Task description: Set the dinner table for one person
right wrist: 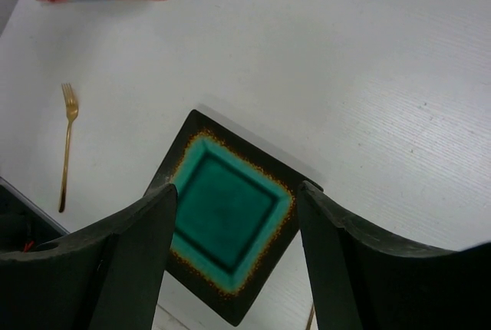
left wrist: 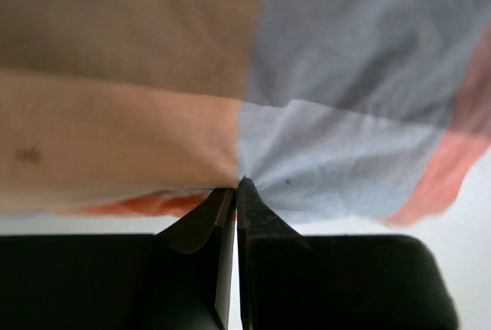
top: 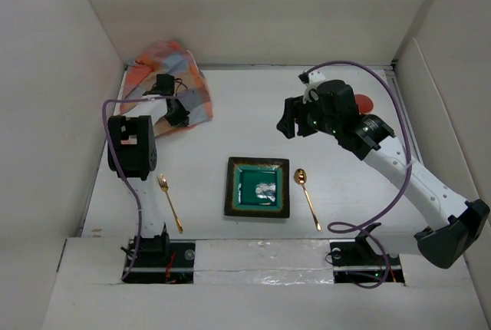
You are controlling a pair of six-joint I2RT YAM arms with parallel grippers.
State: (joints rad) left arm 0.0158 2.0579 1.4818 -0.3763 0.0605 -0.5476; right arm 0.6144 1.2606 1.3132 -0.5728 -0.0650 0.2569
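Left wrist: napkin step, pinching checked cloth (left wrist: 345, 77) in closed left pincer (left wrist: 236, 184); right pincer (right wrist: 236, 192) wide, empty behind plate (right wrist: 249, 157). Next: lay cloth beside fork (top: 170, 203).

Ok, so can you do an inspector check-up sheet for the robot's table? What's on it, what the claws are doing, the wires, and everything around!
Surface: white dinner table, plain and flat.
Job's things: green square plate at the near middle; gold fork to its left and gold spoon to its right, both apart from it; checked cloth bunched at the far left.
Clutter: a red thing half hidden behind the right arm; cannot tell what it is.
Grippers: left gripper shut, pinching the checked cloth; right gripper open, holding nothing, up off the table.
Cables: a purple cable loops along each arm.
Surroundings: white walls on three sides.
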